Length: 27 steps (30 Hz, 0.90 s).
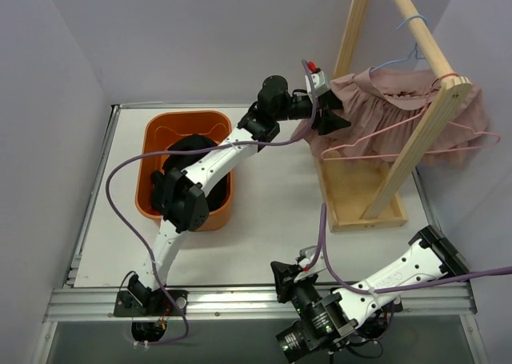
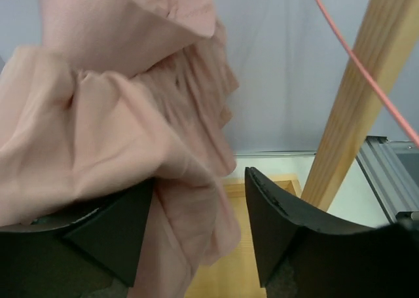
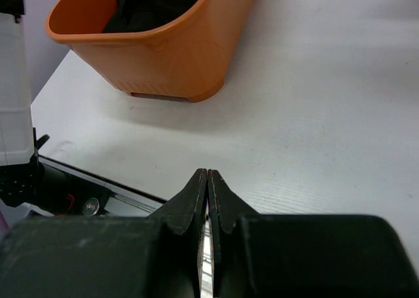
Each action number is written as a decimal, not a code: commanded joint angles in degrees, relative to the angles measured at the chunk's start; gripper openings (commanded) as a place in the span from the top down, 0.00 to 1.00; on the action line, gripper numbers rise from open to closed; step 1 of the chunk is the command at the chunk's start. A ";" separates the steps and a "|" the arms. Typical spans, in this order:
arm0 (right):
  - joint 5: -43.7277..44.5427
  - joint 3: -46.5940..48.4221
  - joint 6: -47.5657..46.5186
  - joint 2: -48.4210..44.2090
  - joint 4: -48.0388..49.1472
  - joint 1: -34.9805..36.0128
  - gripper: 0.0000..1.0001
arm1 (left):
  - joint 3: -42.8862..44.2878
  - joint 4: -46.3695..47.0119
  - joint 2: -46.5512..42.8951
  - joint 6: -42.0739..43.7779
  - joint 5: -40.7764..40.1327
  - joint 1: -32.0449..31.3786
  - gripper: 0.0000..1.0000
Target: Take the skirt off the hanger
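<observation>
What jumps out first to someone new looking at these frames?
The pink skirt hanging on the wooden rack at the far right, with the left fingers spread on either side of a fold of it, not clamped. Next, the orange bin on the left of the table, holding dark fabric. The right fingers sit shut near the table's front edge, holding nothing.

1 skirt point(image 1: 384, 100), 1 blue hanger point(image 1: 409, 34), 1 pink hanger point(image 1: 376, 144), 1 bin point(image 1: 148, 152), 1 rack point(image 1: 416, 140), 2 arms: L point(image 1: 216, 160), R point(image 1: 392, 276).
</observation>
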 commanded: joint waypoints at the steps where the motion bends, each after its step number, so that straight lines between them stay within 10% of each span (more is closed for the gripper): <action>1: 2.61 -0.37 3.39 -0.44 -2.88 0.78 1.00 | -3.96 1.81 -11.10 4.74 -3.35 -2.35 0.35; 12: 3.75 -1.96 4.97 -2.11 -2.88 1.66 1.00 | -23.57 0.15 -28.25 16.84 -16.43 -5.43 0.42; 18: 4.37 -1.70 4.45 -2.19 -2.88 1.84 1.00 | -21.73 -6.72 -28.00 18.99 -26.45 -5.34 0.14; 27: 4.11 -1.96 4.10 -3.08 -2.97 1.84 1.00 | -5.15 -14.76 -15.56 5.12 -25.43 -5.43 0.12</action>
